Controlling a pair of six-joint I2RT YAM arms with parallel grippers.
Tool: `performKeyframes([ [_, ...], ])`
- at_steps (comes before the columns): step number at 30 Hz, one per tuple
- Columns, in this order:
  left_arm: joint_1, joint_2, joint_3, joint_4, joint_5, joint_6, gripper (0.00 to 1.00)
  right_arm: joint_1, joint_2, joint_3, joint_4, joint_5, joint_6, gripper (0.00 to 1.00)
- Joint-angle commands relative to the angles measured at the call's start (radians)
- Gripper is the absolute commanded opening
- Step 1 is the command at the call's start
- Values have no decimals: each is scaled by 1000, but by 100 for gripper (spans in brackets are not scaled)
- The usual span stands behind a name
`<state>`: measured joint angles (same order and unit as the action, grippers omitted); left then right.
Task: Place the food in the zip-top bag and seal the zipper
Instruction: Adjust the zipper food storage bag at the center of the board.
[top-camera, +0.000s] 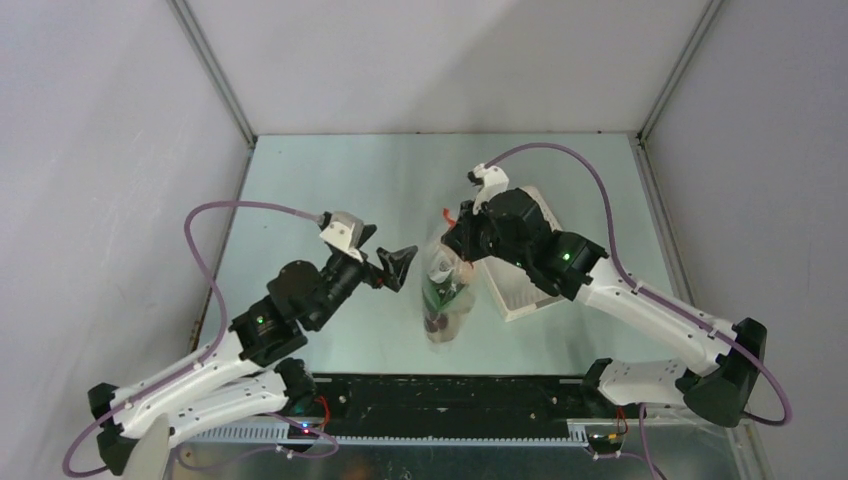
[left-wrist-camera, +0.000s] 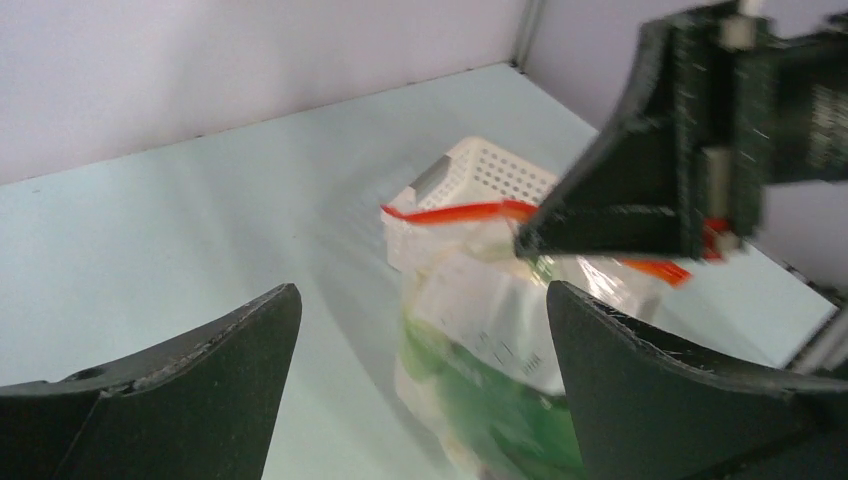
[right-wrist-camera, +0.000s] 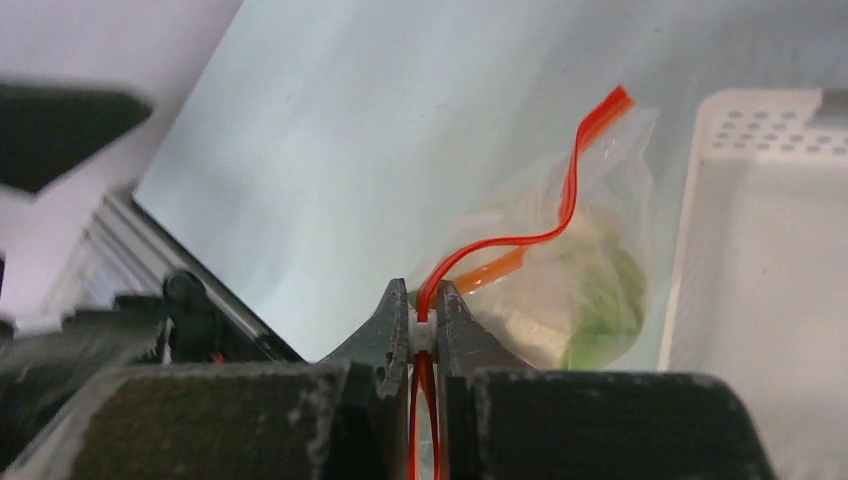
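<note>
The clear zip-top bag (top-camera: 442, 290) hangs in mid-table with the food inside: green bok choy (left-wrist-camera: 500, 400), pale lumps and a dark ball (top-camera: 437, 323) at the bottom. My right gripper (right-wrist-camera: 423, 300) is shut on the white slider (right-wrist-camera: 423, 327) of the red-orange zipper (right-wrist-camera: 560, 215) and holds the bag up by it; it also shows in the top view (top-camera: 462, 232). My left gripper (top-camera: 398, 266) is open and empty just left of the bag, which shows between its fingers (left-wrist-camera: 640, 380) in the left wrist view.
The white perforated basket (top-camera: 530, 275) stands right of the bag, partly under the right arm; it also shows in the right wrist view (right-wrist-camera: 760, 250). A black rail (top-camera: 450, 395) runs along the table's near edge.
</note>
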<state>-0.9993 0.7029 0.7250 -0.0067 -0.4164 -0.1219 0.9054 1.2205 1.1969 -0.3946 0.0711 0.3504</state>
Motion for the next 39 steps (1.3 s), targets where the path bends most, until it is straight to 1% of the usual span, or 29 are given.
performKeyframes([
  [1, -2, -43, 27, -105, 200, -46, 100, -21, 0, 32, 56, 170, 309, 0],
  [2, -5, -44, 14, -102, 294, -34, 100, -22, 5, 33, 57, 174, 347, 0],
  [4, -18, -30, 1, -91, 382, -16, 100, -17, 15, 34, 59, 189, 394, 0],
  [7, -55, 3, -7, -68, 373, 1, 100, -14, 25, 39, 54, 210, 434, 0],
  [9, -86, 43, -3, -50, 309, 23, 100, -14, 30, 41, 38, 233, 476, 0],
  [12, -136, 133, -12, -5, 156, 66, 100, -15, 32, 42, 27, 246, 546, 0],
  [15, -166, 199, -26, 47, 43, 80, 100, -21, 54, 73, -11, 242, 561, 0],
  [17, -181, 198, -56, 94, 31, 97, 100, -34, 69, 94, -47, 212, 565, 0],
  [18, -187, 193, -73, 147, 31, 101, 100, -46, 72, 99, -53, 185, 574, 0],
  [21, -188, 173, -149, 273, 19, 111, 100, -34, 81, 101, -31, 175, 591, 0],
  [24, -188, 207, -153, 296, -3, 119, 100, -16, 81, 101, 5, 148, 604, 0],
  [26, -188, 254, -136, 299, -46, 119, 100, -1, 83, 102, 21, 150, 621, 0],
  [30, -188, 327, -104, 301, -159, 106, 100, 23, 80, 102, 7, 188, 659, 0],
  [32, -189, 335, -105, 324, -180, 99, 99, 31, 77, 100, -9, 212, 677, 0],
  [33, -188, 334, -110, 342, -183, 98, 97, 37, 76, 96, -7, 219, 681, 0],
  [34, -188, 329, -114, 349, -184, 99, 90, 39, 75, 93, 2, 221, 682, 0],
  [35, -188, 325, -115, 356, -183, 100, 85, 42, 75, 89, 3, 220, 680, 0],
  [36, -188, 316, -118, 356, -178, 97, 75, 41, 75, 89, 3, 221, 678, 0],
  [37, -188, 310, -121, 355, -176, 97, 69, 42, 76, 88, 3, 220, 674, 4],
  [38, -188, 297, -130, 358, -173, 96, 57, 43, 76, 88, 3, 219, 663, 5],
  [39, -188, 290, -137, 361, -172, 94, 51, 44, 75, 88, 3, 213, 658, 8],
])
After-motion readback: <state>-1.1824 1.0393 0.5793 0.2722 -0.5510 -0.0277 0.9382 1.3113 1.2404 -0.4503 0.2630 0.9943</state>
